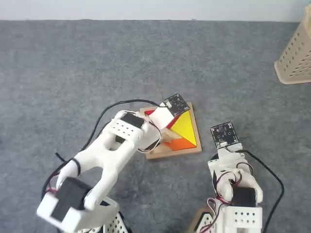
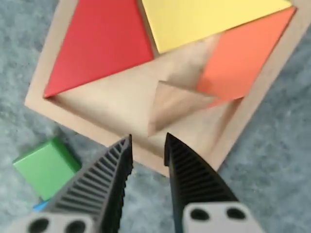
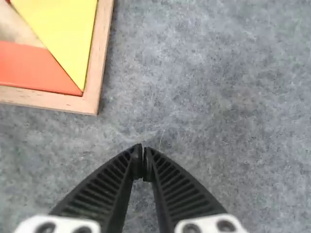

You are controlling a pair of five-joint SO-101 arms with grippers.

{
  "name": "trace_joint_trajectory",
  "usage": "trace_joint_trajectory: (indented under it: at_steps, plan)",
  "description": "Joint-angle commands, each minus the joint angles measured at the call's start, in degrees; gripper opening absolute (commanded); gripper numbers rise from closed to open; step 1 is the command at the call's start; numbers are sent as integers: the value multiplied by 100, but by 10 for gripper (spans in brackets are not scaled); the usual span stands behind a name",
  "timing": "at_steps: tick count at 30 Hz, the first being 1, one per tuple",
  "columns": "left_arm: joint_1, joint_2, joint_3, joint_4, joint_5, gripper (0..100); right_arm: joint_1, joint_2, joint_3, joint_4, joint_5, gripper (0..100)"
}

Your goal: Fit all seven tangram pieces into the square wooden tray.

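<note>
L arm (image 1: pixel 112 150) stretched from the counter's near-left corner diagonally up to the middle, wrist hanging over the tray (image 1: pixel 170 153). L gripper (image 2: pixel 148 141) sits just above the tray's rim, pointing in; fingers (image 2: pixel 112 174) a little apart, nothing btwn them.

Tray is mid-counter (image 1: pixel 73 68), flat on the grey surface.

Pieces seen, 6 total:
- 1 green block (image 2: pixel 46 167), outside the tray, on the counter just beside the rim.
- 1 blue piece (image 2: pixel 39 206), just a sliver peeking out next to the green one, also outside.
- 1 red triangle (image 2: pixel 97 43), flat in the tray.
- 1 plain wood-coloured triangle (image 2: pixel 175 104), in the tray's open area, looks tilted, one corner touching the orange piece.
- 1 yellow triangle (image 2: pixel 204 19), flat in the tray, alongside the red.
- 1 orange piece (image 2: pixel 243 58), in the tray against the rim, next to the yellow.

So 4 in, 2 out.

R arm (image 1: pixel 233 179) folded back near the counter's near-right edge, wrist just right of the tray. R gripper (image 3: pixel 142 148) low over bare counter, near the tray corner; fingers pressed together, tips touching, empty.

1 beige perforated container (image 1: pixel 296 48) at the far-right edge, well apart from the rest.
</note>
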Motion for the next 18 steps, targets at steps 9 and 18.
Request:
trace_joint_trajectory:
  at_steps: [9,18]
  plan:
    - [35,527,-875,-132,-9,103,66,48,88,31,62,6]
    - [44,536,-919,-378,0,103,66,48,88,31,62,6]
